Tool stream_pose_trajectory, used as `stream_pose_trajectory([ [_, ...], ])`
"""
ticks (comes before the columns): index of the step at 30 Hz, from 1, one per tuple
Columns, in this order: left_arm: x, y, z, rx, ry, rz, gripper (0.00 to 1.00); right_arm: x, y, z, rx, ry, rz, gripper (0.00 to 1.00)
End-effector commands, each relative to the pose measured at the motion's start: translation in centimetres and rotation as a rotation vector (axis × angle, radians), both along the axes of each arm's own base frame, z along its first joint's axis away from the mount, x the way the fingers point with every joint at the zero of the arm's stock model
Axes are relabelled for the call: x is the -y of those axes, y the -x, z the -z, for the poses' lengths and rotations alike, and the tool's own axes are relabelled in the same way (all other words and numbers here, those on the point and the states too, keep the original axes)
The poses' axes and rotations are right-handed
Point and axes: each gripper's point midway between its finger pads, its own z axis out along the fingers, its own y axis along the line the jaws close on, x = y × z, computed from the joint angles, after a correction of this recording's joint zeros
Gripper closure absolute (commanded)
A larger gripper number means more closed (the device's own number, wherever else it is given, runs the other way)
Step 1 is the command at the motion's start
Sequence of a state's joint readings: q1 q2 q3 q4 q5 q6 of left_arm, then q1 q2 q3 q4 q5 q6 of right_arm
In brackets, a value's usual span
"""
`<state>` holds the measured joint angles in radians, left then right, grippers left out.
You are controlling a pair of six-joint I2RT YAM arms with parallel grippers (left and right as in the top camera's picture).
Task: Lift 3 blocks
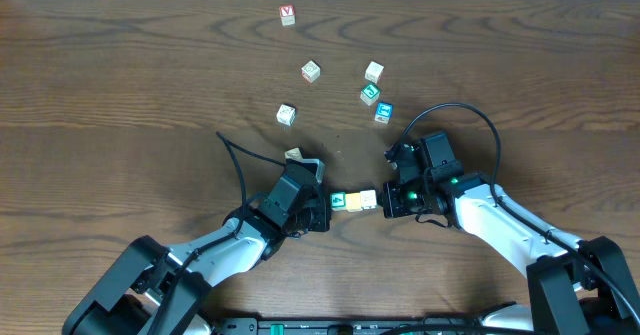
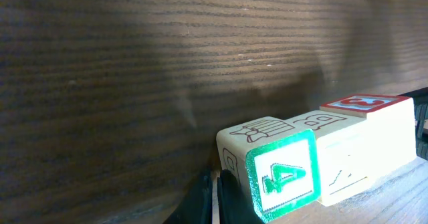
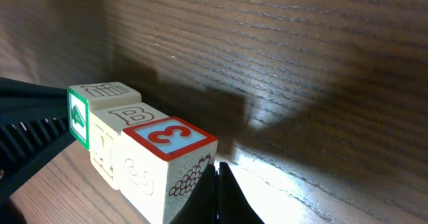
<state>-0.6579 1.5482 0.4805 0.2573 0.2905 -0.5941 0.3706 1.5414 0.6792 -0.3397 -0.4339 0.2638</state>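
Note:
Three blocks stand in a tight row between my two grippers. The green-faced block point(image 1: 340, 202) point(image 2: 281, 177) point(image 3: 79, 116) is at the left end, and the shut left gripper point(image 1: 323, 208) point(image 2: 215, 202) touches its outer side. The yellow block point(image 1: 366, 199) point(image 2: 351, 160) point(image 3: 117, 127) is in the middle. The pale block with a red 3 point(image 2: 366, 104) point(image 3: 167, 158) is at the right end, with the shut right gripper point(image 1: 386, 200) point(image 3: 217, 194) against its grape-marked face. From overhead that block is plainly visible beside the right gripper. Neither gripper has anything between its fingers.
Loose cubes lie farther back: a red-marked one point(image 1: 288, 14), pale ones point(image 1: 311, 71) point(image 1: 374, 72) point(image 1: 286, 114), a teal one point(image 1: 370, 94) and a blue one point(image 1: 383, 112). Another cube point(image 1: 295, 156) peeks out beside the left wrist. Cables arc over both arms.

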Motion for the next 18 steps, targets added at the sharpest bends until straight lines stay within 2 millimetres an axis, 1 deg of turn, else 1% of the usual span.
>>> stream_pose_trajectory([
  [1, 2.01, 0.70, -1.92, 0.015, 0.087, 0.087, 0.93, -2.34, 1.18, -1.51, -0.028, -0.118, -0.060, 0.99],
  [16, 2.01, 0.71, -1.92, 0.014, 0.087, 0.087, 0.93, -2.18, 1.18, -1.38, -0.030, -0.108, -0.055, 0.99],
  [18, 2.01, 0.71, -1.92, 0.014, 0.087, 0.087, 0.93, -1.72, 1.06, -1.06, -0.038, -0.081, -0.024, 0.99],
])
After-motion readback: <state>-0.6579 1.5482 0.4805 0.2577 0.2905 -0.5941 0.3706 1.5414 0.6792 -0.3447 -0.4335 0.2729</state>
